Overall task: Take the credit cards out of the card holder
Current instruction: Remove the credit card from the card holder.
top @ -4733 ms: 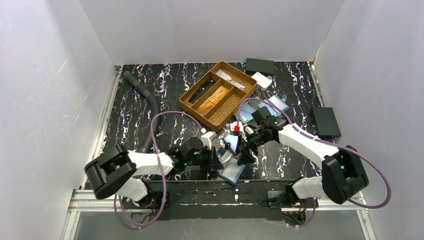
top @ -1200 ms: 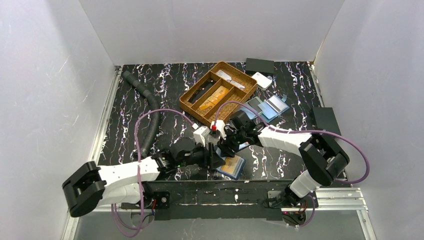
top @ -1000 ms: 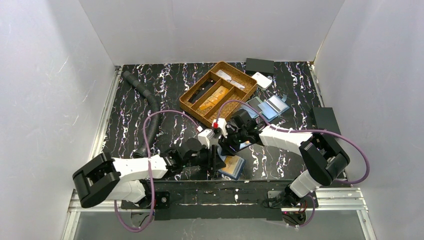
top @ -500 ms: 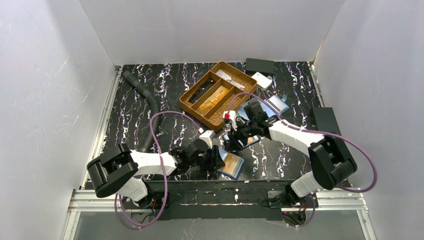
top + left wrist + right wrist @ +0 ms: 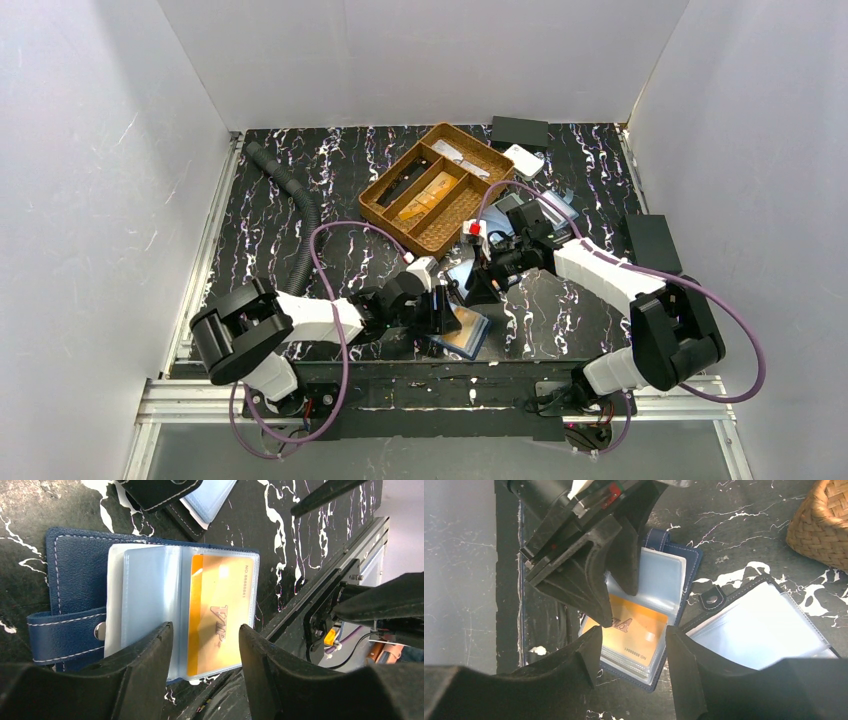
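Observation:
A blue card holder (image 5: pixel 75 580) lies open near the table's front edge (image 5: pixel 470 346), its clear sleeves spread. One yellow-orange credit card (image 5: pixel 222 615) marked VIP sits inside the top right sleeve (image 5: pixel 464 322). My left gripper (image 5: pixel 206 627) hovers open just over that sleeve, with nothing between its fingers. Just behind the holder, my right gripper (image 5: pixel 634 630) is open and empty too, looking down on the same card (image 5: pixel 639 637) and the holder's blue cover (image 5: pixel 690 562). The left fingers (image 5: pixel 589 580) show above the sleeves in the right wrist view.
A second holder, black with clear sleeves (image 5: pixel 764 630), lies open right behind the blue one. Farther back are a woven basket (image 5: pixel 437 187), more sleeves (image 5: pixel 545 212), two black boxes (image 5: pixel 520 131) (image 5: pixel 652 243) and a black hose (image 5: pixel 295 215) on the left.
The right gripper has drawn back slightly from the blue holder. The left arm's elbow has swung right, and its jaws stand much wider over the card.

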